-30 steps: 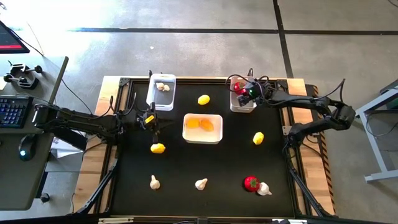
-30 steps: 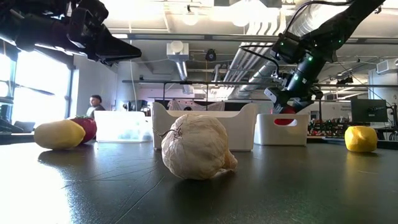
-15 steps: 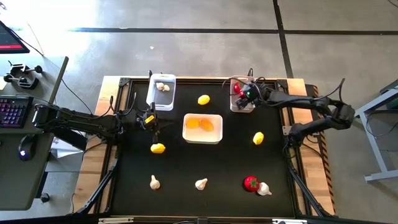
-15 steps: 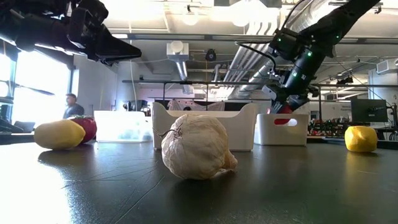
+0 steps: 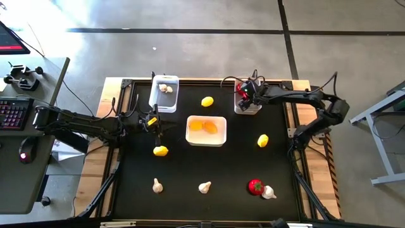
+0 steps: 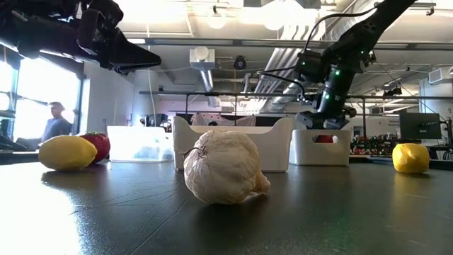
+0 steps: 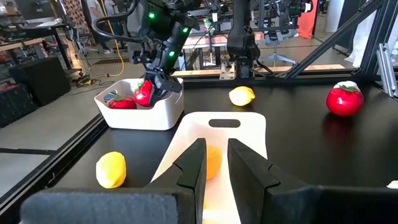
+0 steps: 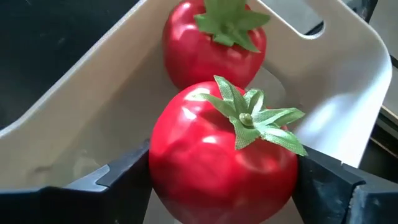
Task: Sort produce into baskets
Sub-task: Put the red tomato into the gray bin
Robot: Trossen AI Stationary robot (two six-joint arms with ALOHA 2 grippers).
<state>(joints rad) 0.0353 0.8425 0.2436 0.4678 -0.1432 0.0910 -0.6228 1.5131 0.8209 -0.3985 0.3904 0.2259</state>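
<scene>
1. right gripper (image 5: pixel 244 94) over the narrow bin (image 5: pixel 254 108) at the far right of the tabletop (image 5: pixel 190 166), its fingers spread wide with a red fruit (image 8: pixel 221 155) between them.
2. fruit low inside the bin, just beside a second red fruit (image 8: pixel 214 40) already lying there; likely the drop-off of a red one with its own kind. cannot tell whether the fingers press the fruit or have let go.
3. left gripper (image 5: pixel 154 122) waiting above the left of the tabletop, between the far-left bin (image 5: pixel 156 101) and a yellow oval (image 5: pixel 161 151); fingers nearly closed, nothing between them.
4. sorting by kind so far: garlic bulb (image 5: pixel 164 88) in the far-left bin, two orange ovals in the wider middle bin (image 5: pixel 205 140), red fruits in the right bin.
5. loose on the tabletop: a yellow oval (image 5: pixel 207 101) at the far middle, one (image 5: pixel 263 140) at the right, two garlic bulbs near the front (image 5: pixel 157 185) (image 5: pixel 204 187), plus a red fruit (image 5: pixel 255 186) touching a garlic bulb (image 5: pixel 269 192) at the near right.
6. task judged partly done, with seven loose pieces left to sort.
</scene>
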